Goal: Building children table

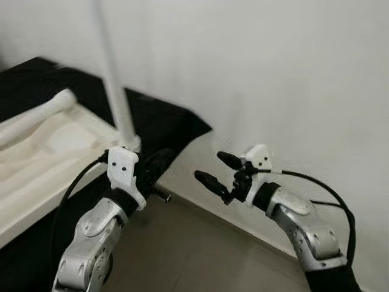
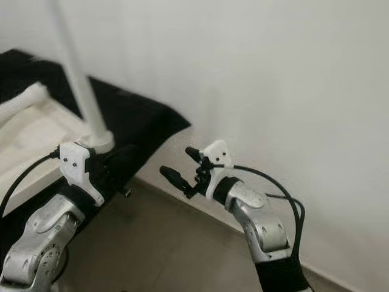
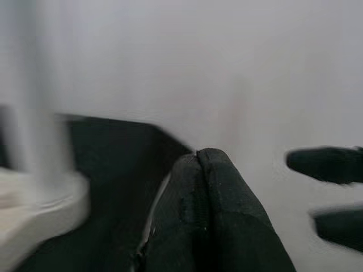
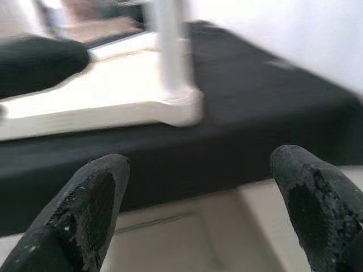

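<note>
A white children's table [image 1: 36,161] lies upside down on a black cloth [image 1: 164,118]. One white leg [image 1: 115,79] stands upright from its near corner, and its base [image 4: 181,107] appears in the right wrist view. Another white leg [image 1: 36,115] lies along the far left side. My left gripper [image 1: 159,159] hovers just right of the upright leg's base with its fingers [image 3: 215,187] pressed together and nothing visible between them. My right gripper [image 1: 211,166] hangs in the air to the right, near the wall, with its fingers [image 4: 96,198] spread wide and pointing toward the table.
A plain white wall [image 1: 273,73] runs close behind both grippers. The beige floor [image 1: 182,249] lies below them, meeting the wall at a skirting line. The black cloth's edge ends just left of the right gripper.
</note>
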{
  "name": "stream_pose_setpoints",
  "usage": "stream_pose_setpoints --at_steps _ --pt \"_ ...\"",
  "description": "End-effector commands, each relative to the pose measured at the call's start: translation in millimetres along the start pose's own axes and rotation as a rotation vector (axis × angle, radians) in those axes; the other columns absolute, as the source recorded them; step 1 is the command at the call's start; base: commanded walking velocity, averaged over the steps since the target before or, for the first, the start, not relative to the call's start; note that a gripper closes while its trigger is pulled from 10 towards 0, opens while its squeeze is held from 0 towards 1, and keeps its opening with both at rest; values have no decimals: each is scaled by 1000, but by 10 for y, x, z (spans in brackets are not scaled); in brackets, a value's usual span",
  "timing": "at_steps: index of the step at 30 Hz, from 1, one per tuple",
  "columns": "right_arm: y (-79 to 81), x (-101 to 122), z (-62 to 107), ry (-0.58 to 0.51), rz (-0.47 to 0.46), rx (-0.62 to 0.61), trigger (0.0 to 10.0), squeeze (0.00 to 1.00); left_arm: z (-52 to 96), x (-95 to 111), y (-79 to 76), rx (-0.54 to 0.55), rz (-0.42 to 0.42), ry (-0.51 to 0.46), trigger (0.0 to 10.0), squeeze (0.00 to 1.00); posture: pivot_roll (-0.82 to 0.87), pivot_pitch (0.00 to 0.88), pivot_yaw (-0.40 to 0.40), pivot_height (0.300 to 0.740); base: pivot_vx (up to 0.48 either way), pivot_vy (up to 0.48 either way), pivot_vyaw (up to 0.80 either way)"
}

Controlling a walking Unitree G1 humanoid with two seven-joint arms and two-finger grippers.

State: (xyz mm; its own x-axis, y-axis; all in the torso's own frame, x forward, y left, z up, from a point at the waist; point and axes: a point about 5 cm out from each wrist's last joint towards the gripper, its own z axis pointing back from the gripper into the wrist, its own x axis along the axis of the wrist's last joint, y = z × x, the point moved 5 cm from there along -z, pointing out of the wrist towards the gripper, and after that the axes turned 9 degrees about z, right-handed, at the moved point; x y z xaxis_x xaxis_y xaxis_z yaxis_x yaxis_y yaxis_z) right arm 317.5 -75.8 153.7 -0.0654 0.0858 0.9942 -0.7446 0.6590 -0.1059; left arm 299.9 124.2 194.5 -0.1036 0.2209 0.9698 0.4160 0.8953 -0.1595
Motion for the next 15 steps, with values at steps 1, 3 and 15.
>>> stream_pose_setpoints --at_steps 1,3,15 --pt "-29 9 38 -3 16 -7 10000 0 -12 -8 -52 -23 5 1 10000 0 -18 83 -79 740 0 0 800" --pt "-27 10 37 -4 16 -5 10000 0 -11 -6 -53 -24 6 0 10000 0 -18 83 -79 740 0 0 800" --pt "2 48 38 -35 5 29 10000 0 -10 0 -70 -42 7 1 10000 0 -19 88 -79 740 0 0 800"
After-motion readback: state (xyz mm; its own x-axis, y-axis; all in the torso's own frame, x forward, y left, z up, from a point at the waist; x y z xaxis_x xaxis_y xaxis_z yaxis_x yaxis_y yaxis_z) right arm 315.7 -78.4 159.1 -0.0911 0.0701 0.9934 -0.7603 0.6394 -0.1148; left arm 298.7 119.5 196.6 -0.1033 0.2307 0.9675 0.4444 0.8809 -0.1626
